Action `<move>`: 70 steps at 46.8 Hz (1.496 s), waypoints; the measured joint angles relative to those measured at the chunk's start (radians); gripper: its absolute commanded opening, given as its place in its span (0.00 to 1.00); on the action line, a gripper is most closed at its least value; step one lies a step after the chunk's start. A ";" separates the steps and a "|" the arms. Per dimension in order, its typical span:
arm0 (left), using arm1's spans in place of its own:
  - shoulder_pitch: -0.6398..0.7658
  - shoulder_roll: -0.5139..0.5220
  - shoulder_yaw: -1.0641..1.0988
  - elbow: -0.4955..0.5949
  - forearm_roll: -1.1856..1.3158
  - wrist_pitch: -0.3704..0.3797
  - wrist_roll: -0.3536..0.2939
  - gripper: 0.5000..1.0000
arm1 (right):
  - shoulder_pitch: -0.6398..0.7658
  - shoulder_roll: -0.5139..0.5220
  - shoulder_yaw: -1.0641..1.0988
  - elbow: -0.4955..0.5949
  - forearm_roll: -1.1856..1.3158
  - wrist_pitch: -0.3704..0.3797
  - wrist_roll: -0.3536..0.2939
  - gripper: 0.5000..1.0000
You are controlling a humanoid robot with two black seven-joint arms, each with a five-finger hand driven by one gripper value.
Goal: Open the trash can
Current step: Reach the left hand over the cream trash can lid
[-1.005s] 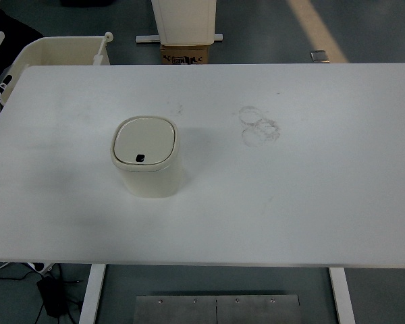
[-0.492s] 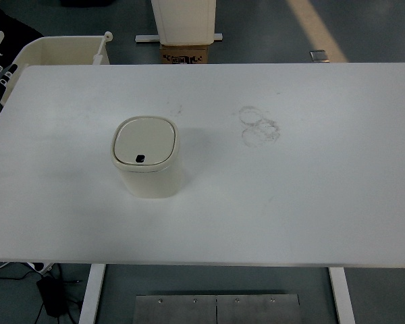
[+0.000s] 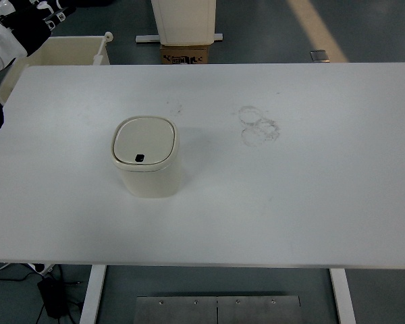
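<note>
A small cream trash can (image 3: 147, 174) stands upright on the white table (image 3: 310, 196), left of the middle. Its square lid (image 3: 144, 140) is shut and has a small dark button (image 3: 140, 158) at the near edge. My left arm (image 3: 5, 32), white and black, shows at the far left corner, well away from the can. The frame edge cuts off its hand. My right arm is out of view.
A cream bin (image 3: 62, 50) stands behind the table's far left corner. A cardboard box (image 3: 186, 54) and a white stand (image 3: 183, 20) sit on the floor behind the table. Faint ring marks (image 3: 259, 125) lie right of the can.
My left arm has risen along the left edge, from beside the table's middle up to the far left corner. The trash can has not moved and its lid stays shut.
</note>
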 measured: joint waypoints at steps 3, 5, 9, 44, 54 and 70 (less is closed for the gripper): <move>-0.048 0.002 0.048 -0.019 0.008 -0.004 0.003 1.00 | 0.000 0.000 0.000 0.000 0.000 0.000 0.000 0.98; -0.084 0.004 0.088 -0.038 0.014 -0.014 0.002 1.00 | 0.000 0.000 0.000 0.000 0.000 0.000 0.000 0.98; -0.137 0.016 0.165 -0.075 0.036 -0.033 0.011 1.00 | 0.000 0.000 0.000 0.000 0.000 -0.001 0.000 0.98; -0.366 0.074 0.538 -0.270 0.360 -0.294 0.089 1.00 | 0.001 0.000 -0.001 -0.002 0.000 -0.001 0.000 0.98; -0.367 0.131 0.549 -0.352 0.412 -0.343 0.104 1.00 | 0.002 0.000 0.000 -0.001 0.000 0.000 0.001 0.98; -0.366 0.178 0.602 -0.392 0.419 -0.374 0.106 1.00 | 0.003 0.000 0.000 -0.001 -0.003 0.000 0.000 0.98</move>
